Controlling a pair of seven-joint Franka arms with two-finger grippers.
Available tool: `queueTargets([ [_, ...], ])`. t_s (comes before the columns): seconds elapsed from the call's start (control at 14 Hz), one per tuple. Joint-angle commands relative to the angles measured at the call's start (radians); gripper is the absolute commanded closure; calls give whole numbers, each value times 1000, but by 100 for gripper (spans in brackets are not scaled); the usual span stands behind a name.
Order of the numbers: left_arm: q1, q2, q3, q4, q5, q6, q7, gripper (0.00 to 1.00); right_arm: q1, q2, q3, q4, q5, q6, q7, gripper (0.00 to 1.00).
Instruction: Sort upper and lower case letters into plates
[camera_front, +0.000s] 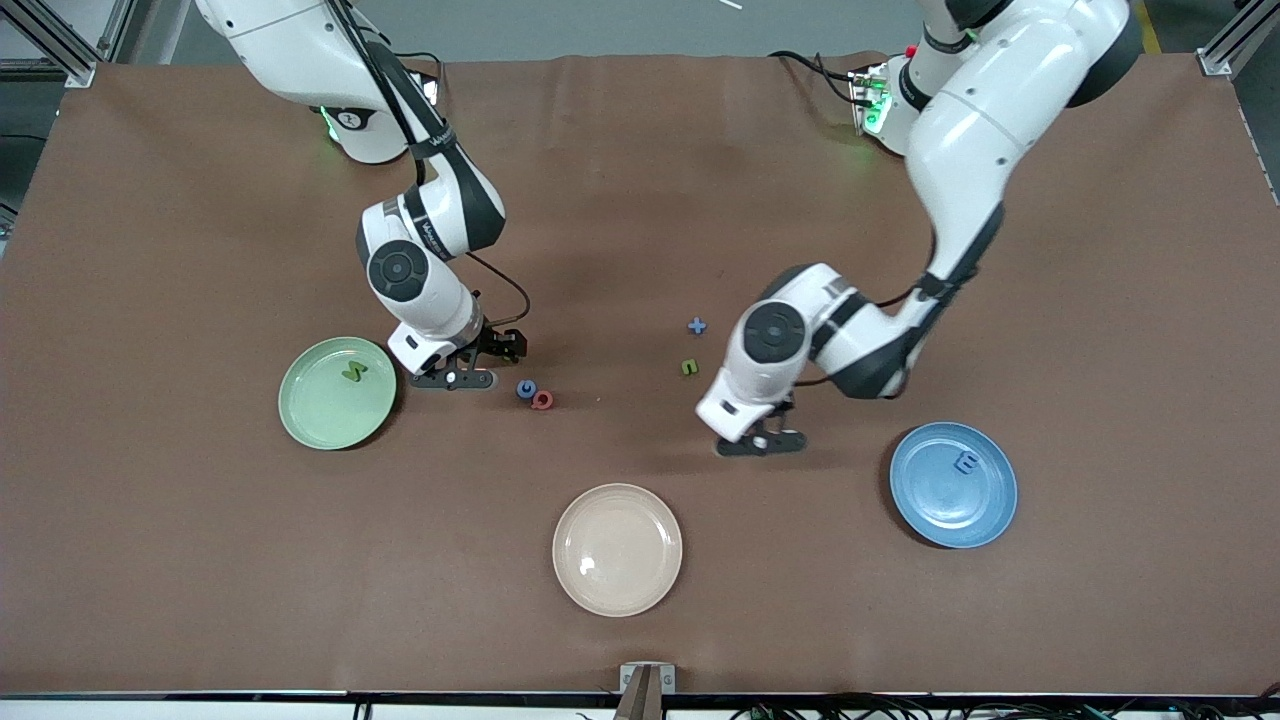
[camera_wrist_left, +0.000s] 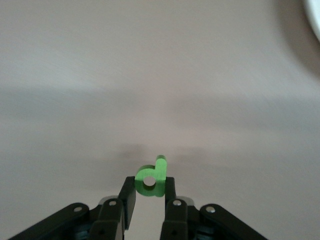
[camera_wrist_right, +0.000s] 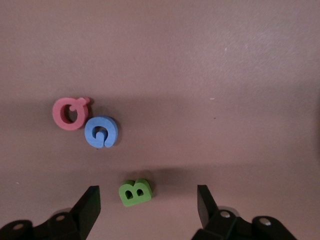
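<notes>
My left gripper (camera_wrist_left: 149, 192) is shut on a green lower case d (camera_wrist_left: 151, 180) and holds it just above bare table; in the front view this gripper (camera_front: 760, 440) hides the letter. My right gripper (camera_wrist_right: 147, 202) is open, low over a green B (camera_wrist_right: 135, 192) that lies between its fingers. In the front view it (camera_front: 455, 378) is beside the mint green plate (camera_front: 310, 420), which holds a green S (camera_front: 354, 371). A red Q (camera_wrist_right: 70, 113) and a blue G (camera_wrist_right: 101, 131) touch each other close by. The blue plate (camera_front: 930, 510) holds a blue E (camera_front: 966, 462).
A blue plus piece (camera_front: 697, 326) and a green n (camera_front: 689, 367) lie mid-table near the left arm's wrist. A cream-beige plate (camera_front: 617, 549) sits nearest the front camera. A pale plate rim (camera_wrist_left: 315, 15) shows at the corner of the left wrist view.
</notes>
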Motion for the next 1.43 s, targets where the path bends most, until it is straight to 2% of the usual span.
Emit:
queueTargets([
  [0.0,100,-67,-8,-50,11,-47,8,96,20,-8,-8,-20,-1,8,15,15],
  [0.14,171,-74,-9,-52,13,-50,27,95,37,-5,-8,-32,-1,20,15,15],
  [0.43,333,-81,-9,-57,13,-53,198,90,53,22,-8,-71,-2,119,16,17],
  [0.57,384,-70,-9,-57,13,-45,225,86,62,36,-8,-71,-1,130,15,20],
  [0.64,392,-61,-8,-55,11,-42,225,81,63,38,-8,-69,-2,130,15,23],
  [0.71,395,-58,-6,-55,11,-42,225,73,63,38,-8,-69,-2,130,15,25],
  [0.78,395,-56,-5,-55,11,-42,225,60,63,38,-10,-69,-2,130,15,26],
  [0.86,394,-56,-5,-58,11,-42,222,28,63,38,-8,-69,-2,132,15,27],
  [0.93,390,-56,-5,-61,11,-44,212,2,63,38,-10,-69,-2,132,15,28],
  [1.07,390,-67,-6,-66,8,-54,208,0,63,39,-10,-69,-2,132,15,34],
  [1.21,381,-79,-27,-69,-4,-62,192,0,63,39,-10,-71,-2,132,16,49],
  [1.35,384,-87,-112,-84,-4,-113,87,0,63,39,-10,-71,-4,130,16,61],
])
